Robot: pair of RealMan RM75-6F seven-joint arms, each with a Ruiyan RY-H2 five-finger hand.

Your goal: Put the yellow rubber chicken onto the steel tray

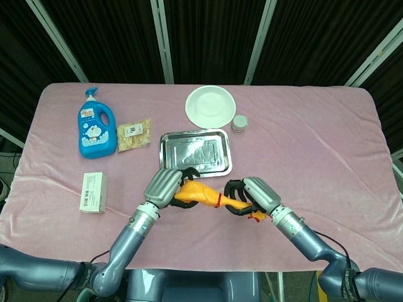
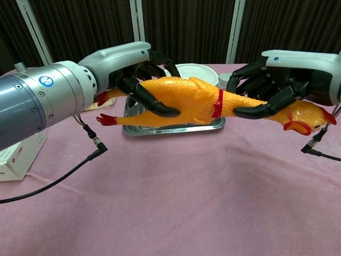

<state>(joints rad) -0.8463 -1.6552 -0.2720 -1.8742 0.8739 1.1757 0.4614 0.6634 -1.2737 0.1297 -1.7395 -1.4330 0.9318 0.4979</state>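
The yellow rubber chicken [image 1: 203, 194] [image 2: 186, 98] hangs lengthwise above the pink cloth, just in front of the steel tray [image 1: 195, 152] [image 2: 176, 127]. My left hand [image 1: 165, 186] [image 2: 128, 66] grips its body near the red feet. My right hand [image 1: 252, 195] [image 2: 277, 80] grips its neck beside the red collar, with the head poking out past the fingers. The tray holds nothing.
A white plate [image 1: 210, 104] and a small jar [image 1: 240, 123] stand behind the tray. A blue bottle [image 1: 96, 126], a snack packet [image 1: 134, 134] and a white box [image 1: 93, 192] lie to the left. A black cable [image 2: 64, 173] trails over the cloth.
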